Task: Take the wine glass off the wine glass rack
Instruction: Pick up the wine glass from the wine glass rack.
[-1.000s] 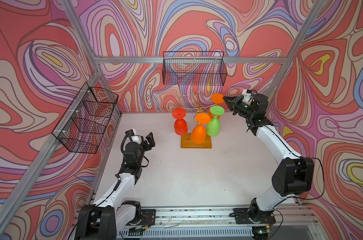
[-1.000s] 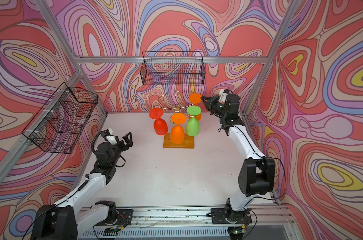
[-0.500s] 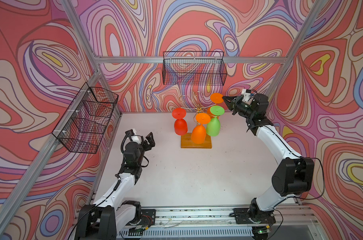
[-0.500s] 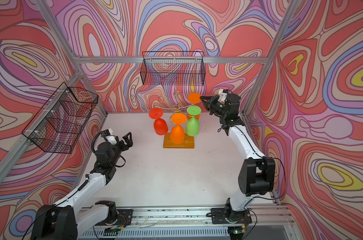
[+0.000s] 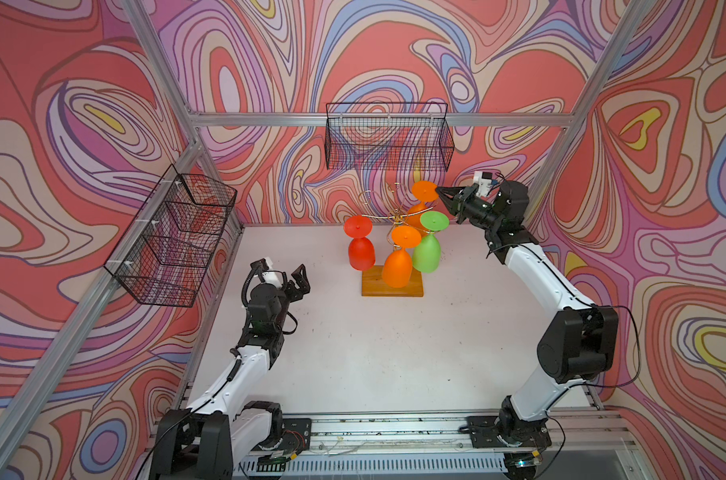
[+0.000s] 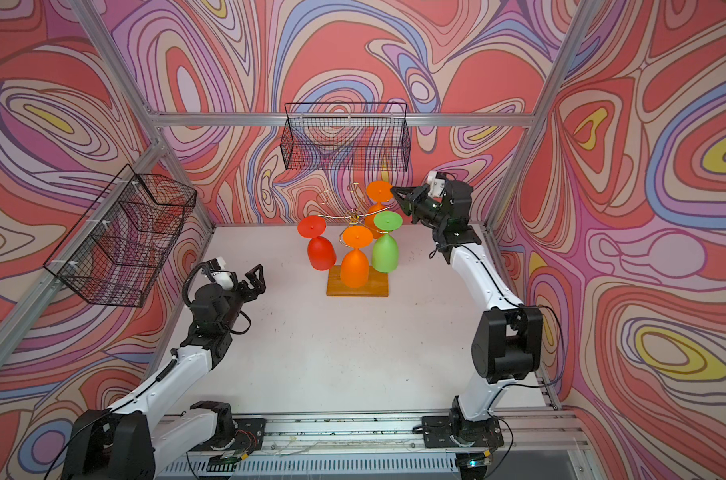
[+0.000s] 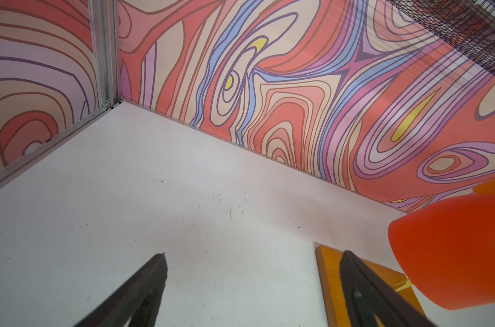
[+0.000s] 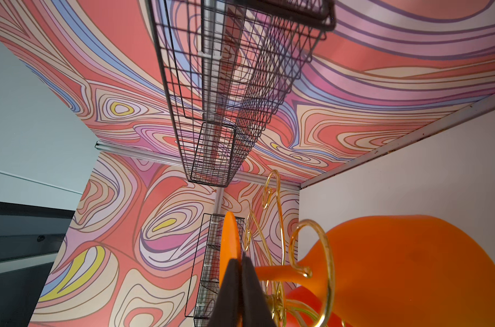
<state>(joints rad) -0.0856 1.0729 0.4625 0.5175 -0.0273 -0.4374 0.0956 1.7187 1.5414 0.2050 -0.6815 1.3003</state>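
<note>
End effector (image 5: 440, 192) on right, pinching wine glass (image 5: 423, 191), has shifted slightly.

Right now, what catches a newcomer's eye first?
The gold wine glass rack, back centre of the table, carries a red glass, a green glass and two orange ones upside down. The right gripper is pinched shut on the foot of the rear orange glass; the left gripper hangs open, low left.

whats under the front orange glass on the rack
The rack's wooden base lies under the front orange glass, which hangs mouth down. Its bowl covers the middle of the base; whether rim and wood touch cannot be told.
</note>
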